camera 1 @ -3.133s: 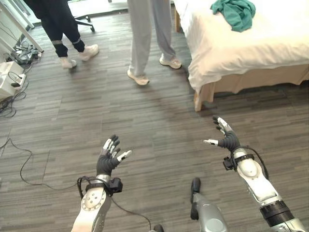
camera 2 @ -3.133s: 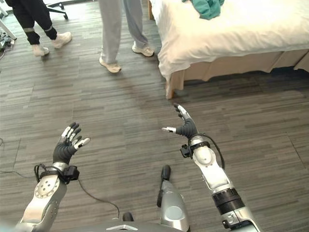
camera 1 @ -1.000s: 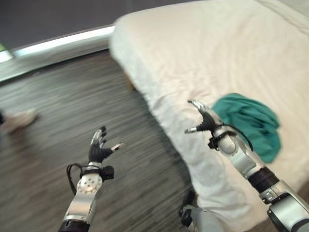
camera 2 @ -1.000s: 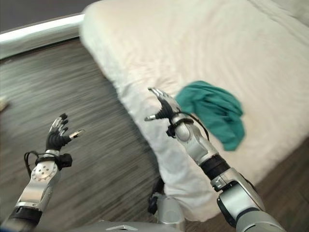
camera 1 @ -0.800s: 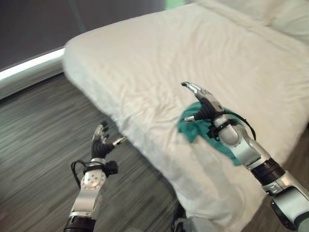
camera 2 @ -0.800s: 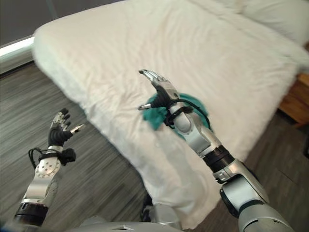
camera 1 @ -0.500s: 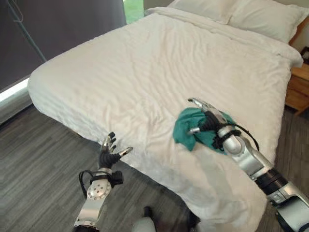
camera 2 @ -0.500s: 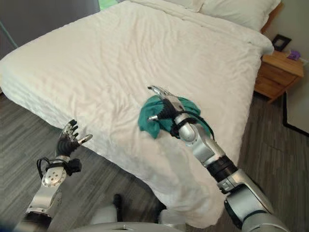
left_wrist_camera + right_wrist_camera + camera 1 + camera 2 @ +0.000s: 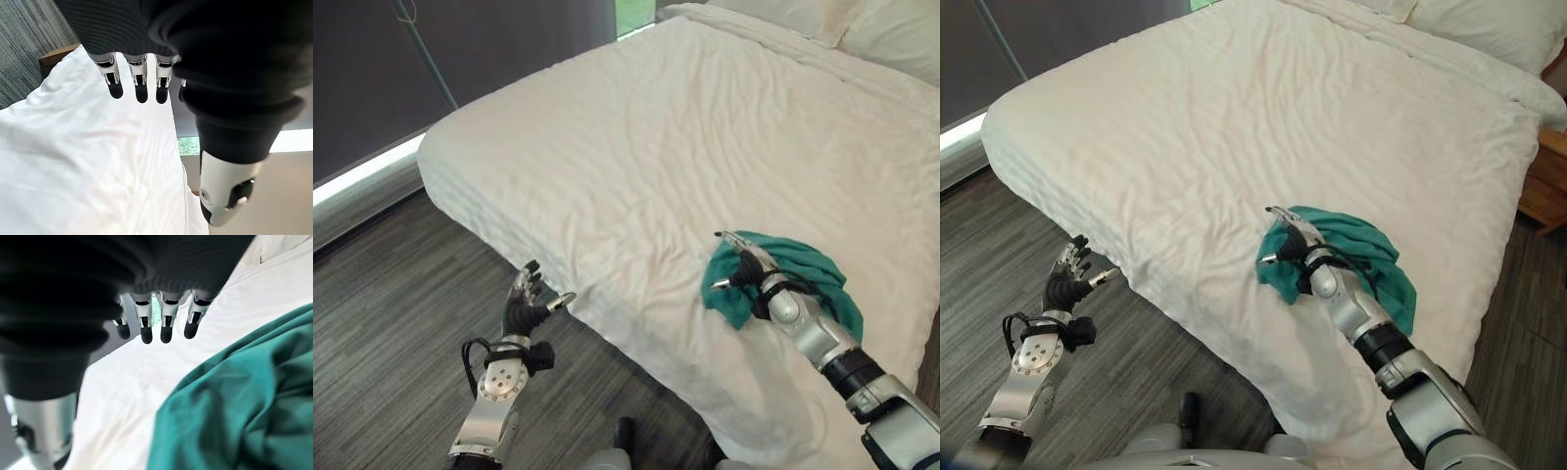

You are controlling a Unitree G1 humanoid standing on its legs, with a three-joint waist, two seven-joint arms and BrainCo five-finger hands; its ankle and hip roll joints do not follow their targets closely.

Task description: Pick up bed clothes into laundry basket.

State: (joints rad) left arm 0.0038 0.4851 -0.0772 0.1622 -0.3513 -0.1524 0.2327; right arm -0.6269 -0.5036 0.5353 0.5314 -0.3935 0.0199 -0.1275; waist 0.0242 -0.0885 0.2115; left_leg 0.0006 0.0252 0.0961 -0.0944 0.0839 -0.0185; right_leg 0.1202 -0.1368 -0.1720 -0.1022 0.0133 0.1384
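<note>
A crumpled teal garment point(image 9: 803, 279) lies on the white bed point(image 9: 636, 157) near its near right edge. My right hand point(image 9: 750, 268) hovers open just above the garment's near-left part, fingers straight and spread; the right wrist view shows its fingertips point(image 9: 166, 330) over white sheet with the teal garment point(image 9: 234, 416) just below. My left hand point(image 9: 523, 308) is open over the wood floor by the bed's near edge, fingers relaxed; its fingertips point(image 9: 141, 90) point toward the bedding in the left wrist view.
Dark wood-plank floor point(image 9: 391, 284) runs along the bed's left side. A dark wall with a bright strip at its foot point(image 9: 362, 176) stands at the left. Pillows point(image 9: 1469, 24) lie at the bed's head, and a wooden nightstand point(image 9: 1545, 181) sits at the far right.
The camera has shifted, so the bed sits differently in view. My right hand has lowered closer onto the teal garment. The left hand stays open beside the bed.
</note>
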